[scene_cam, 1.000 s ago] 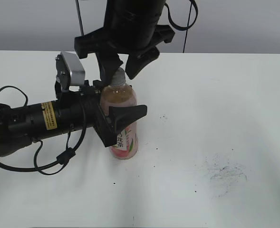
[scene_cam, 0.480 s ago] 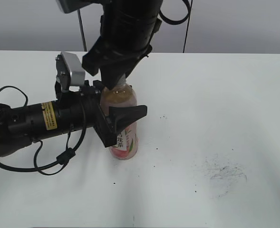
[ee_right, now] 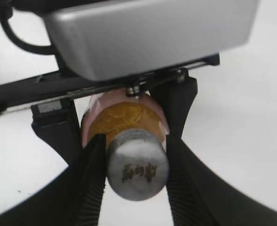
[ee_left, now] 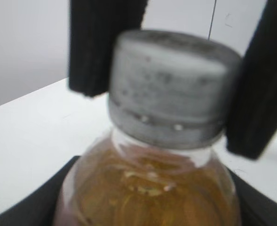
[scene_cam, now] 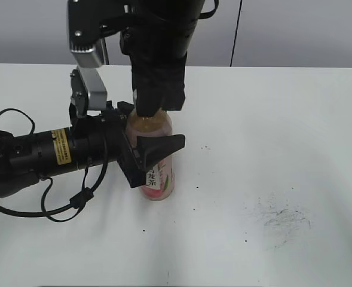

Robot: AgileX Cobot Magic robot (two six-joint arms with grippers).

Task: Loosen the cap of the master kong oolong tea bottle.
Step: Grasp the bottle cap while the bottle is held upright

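Here my left gripper [scene_cam: 144,156] clamps the tall clear amber-tea bottle [scene_cam: 156,170] steady near the bench's middle, so my right gripper [ee_right: 134,181] can pinch its ribbed grey plastic cap [ee_right: 137,171].

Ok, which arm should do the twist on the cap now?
Right. The right gripper already has its fingers on both sides of the cap from above, while the left gripper is clamped around the bottle body, bracing it upright.

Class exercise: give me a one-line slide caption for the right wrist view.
Right gripper straddles the grey cap of the tea bottle, which the left gripper holds by its body.
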